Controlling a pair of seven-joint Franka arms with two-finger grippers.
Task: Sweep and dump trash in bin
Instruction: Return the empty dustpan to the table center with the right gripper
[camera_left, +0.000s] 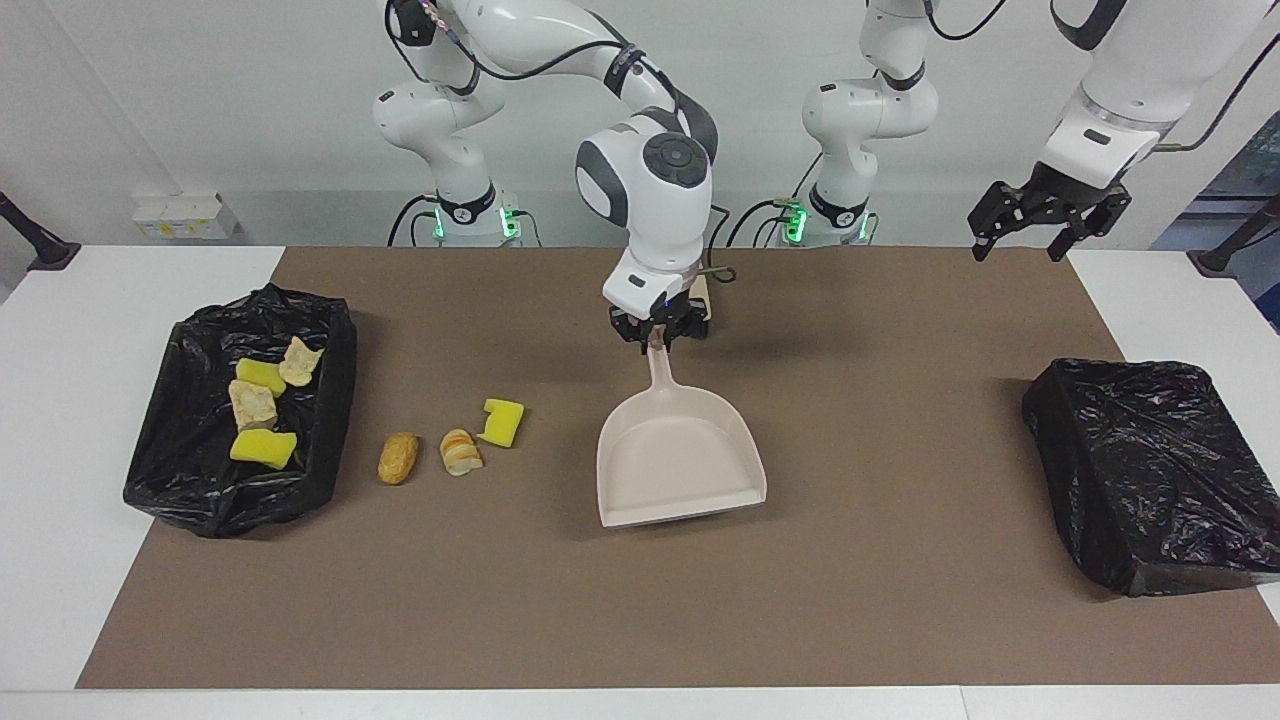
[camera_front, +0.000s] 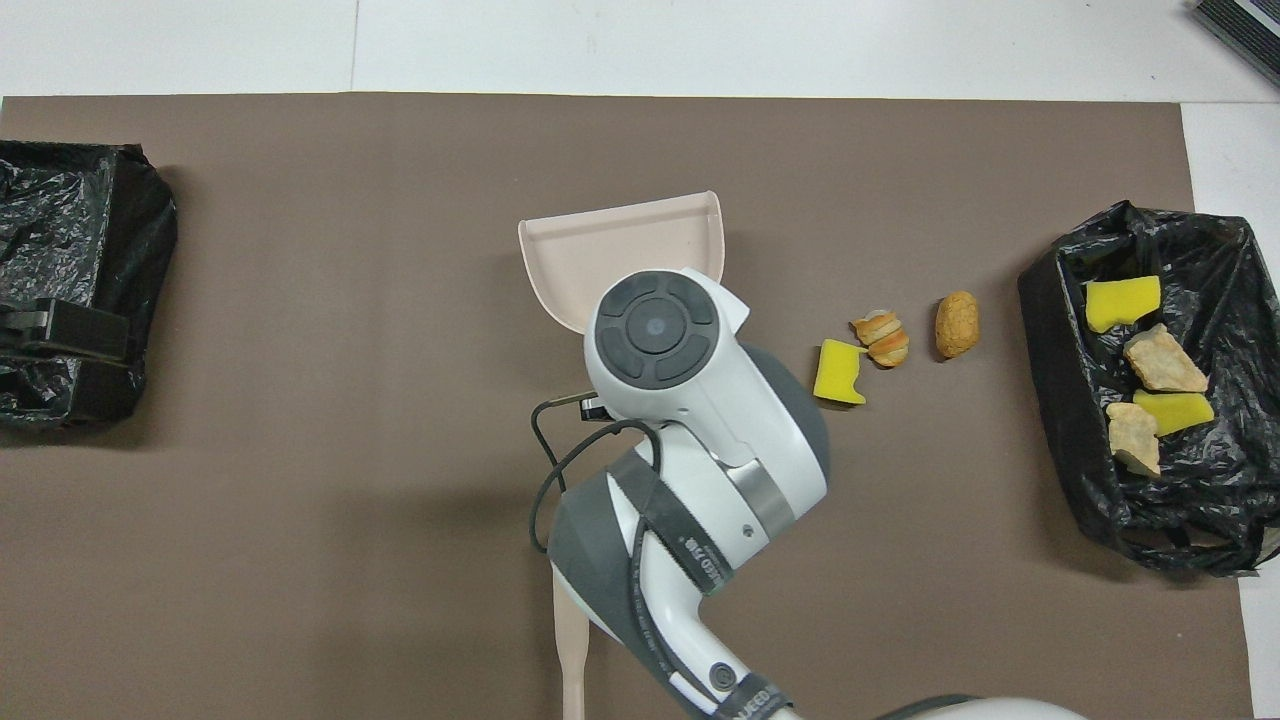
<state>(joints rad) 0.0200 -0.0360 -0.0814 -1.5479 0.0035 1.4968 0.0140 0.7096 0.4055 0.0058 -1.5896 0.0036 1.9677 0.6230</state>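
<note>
The beige dustpan (camera_left: 680, 455) is held empty above the mat's middle; it also shows in the overhead view (camera_front: 620, 245). My right gripper (camera_left: 657, 338) is shut on the tip of its handle; in the overhead view the arm hides it. Three trash pieces lie on the mat toward the right arm's end: a yellow wedge (camera_left: 501, 421) (camera_front: 838, 372), a striped bread chunk (camera_left: 460, 452) (camera_front: 881, 339) and a brown chunk (camera_left: 398, 457) (camera_front: 957, 323). Several more pieces lie in the black-lined bin (camera_left: 180, 480) (camera_front: 1050, 330). My left gripper (camera_left: 1030, 242) (camera_front: 100, 340) waits open, raised over the left arm's end.
A second black-lined bin (camera_left: 1150, 480) (camera_front: 90, 220) stands at the left arm's end of the mat. A beige handle (camera_front: 570, 640), partly hidden by my right arm, lies nearer to the robots than the dustpan. The brown mat (camera_left: 900, 600) covers the table.
</note>
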